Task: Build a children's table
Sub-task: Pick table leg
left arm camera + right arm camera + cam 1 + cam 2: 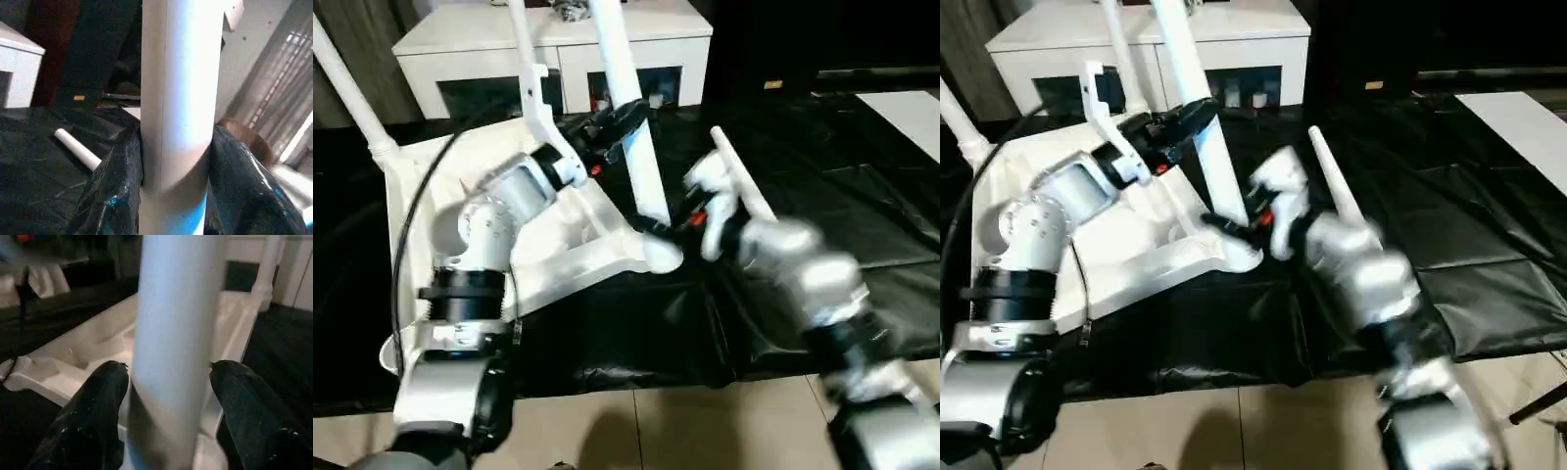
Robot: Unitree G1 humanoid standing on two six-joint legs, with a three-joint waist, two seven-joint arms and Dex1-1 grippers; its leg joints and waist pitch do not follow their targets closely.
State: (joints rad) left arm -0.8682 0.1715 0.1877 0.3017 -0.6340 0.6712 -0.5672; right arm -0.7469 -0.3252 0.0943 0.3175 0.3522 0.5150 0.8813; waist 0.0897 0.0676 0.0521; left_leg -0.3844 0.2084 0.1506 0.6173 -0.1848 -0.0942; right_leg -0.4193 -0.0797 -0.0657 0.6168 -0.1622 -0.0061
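The stiff, light-looking leg [636,127] stands in the upturned tabletop's [558,255] near corner socket, the left gripper [176,161] clamped mid-shaft, the right gripper [168,401] apparently loose around its base, smooth plastic best held low

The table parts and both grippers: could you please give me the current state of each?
Tabletop: upside down on the black sheet.
Near-corner leg: upright in its socket.
Far-left leg: standing in its corner.
Loose leg: lying on the black sheet.
Left gripper: shut on the near-corner leg, partway up.
Right gripper: straddling that leg near its base, with gaps beside it.
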